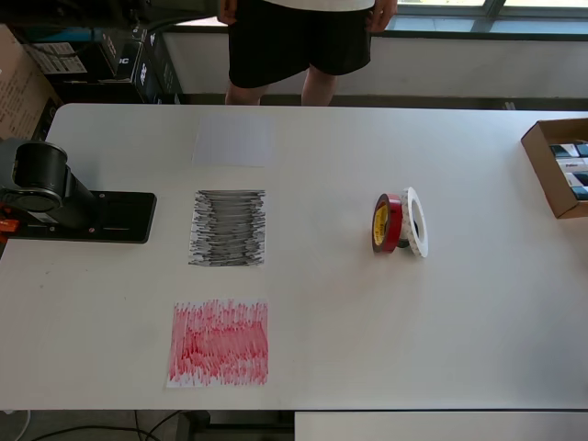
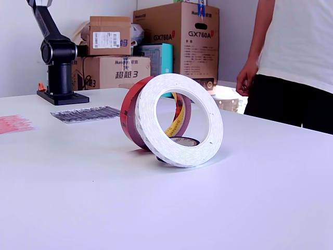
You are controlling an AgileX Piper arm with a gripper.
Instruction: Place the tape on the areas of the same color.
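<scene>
Tape rolls, red (image 1: 385, 222), white (image 1: 417, 222) and black (image 2: 179, 141), stand bunched together on the bench (image 1: 413, 331), well apart from my three papers. My pincer is out of sight.

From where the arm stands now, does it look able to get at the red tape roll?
Probably yes: only a flat paper lies between the arm and the red roll. The white roll leans against it; the pincer is out of view.

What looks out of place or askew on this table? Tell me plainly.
The tape rolls are bunched together: the red roll and white roll stand on edge, leaning on each other, with the black roll mostly hidden between them. None sits on a colored sheet. Nothing looks spilled or damaged.
</scene>
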